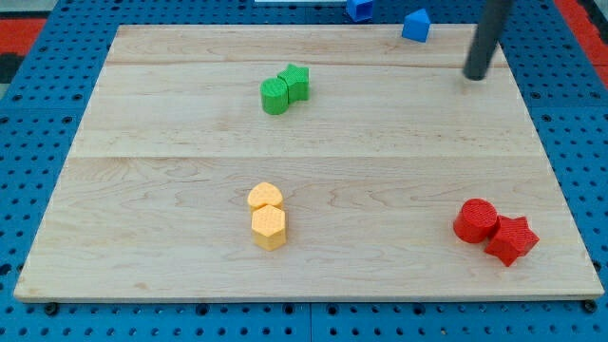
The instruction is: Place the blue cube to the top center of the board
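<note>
A blue triangular block (415, 26) sits at the board's top edge, right of centre. A second blue block (359, 9) lies just beyond the top edge, cut off by the frame, shape unclear. My tip (475, 77) rests on the board near the top right, to the right of and a little below the blue triangular block, apart from it. The rod rises out of the frame's top.
Two green blocks (285, 89) touch each other at upper centre. Two yellow blocks (267, 217) touch at lower centre. A red cylinder (475, 220) and a red star block (512, 239) touch at the lower right. The wooden board (142, 190) lies on a blue pegboard.
</note>
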### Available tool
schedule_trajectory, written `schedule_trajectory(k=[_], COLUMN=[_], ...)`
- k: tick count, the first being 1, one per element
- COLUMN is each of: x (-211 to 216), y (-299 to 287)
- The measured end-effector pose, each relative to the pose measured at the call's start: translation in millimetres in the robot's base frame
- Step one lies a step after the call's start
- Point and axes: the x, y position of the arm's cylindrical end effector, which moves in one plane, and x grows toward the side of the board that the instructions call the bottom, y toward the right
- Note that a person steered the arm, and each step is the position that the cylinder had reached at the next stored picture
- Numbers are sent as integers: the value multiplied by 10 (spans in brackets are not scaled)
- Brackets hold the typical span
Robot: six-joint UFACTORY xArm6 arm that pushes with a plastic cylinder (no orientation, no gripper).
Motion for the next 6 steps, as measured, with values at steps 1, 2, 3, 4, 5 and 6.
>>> schedule_trajectory(k=[1,2,3,4,5,6], x=[-634,-1111,-1121,-1117,-1113,-1115], y=[284,120,-91,-774,-1015,-1437])
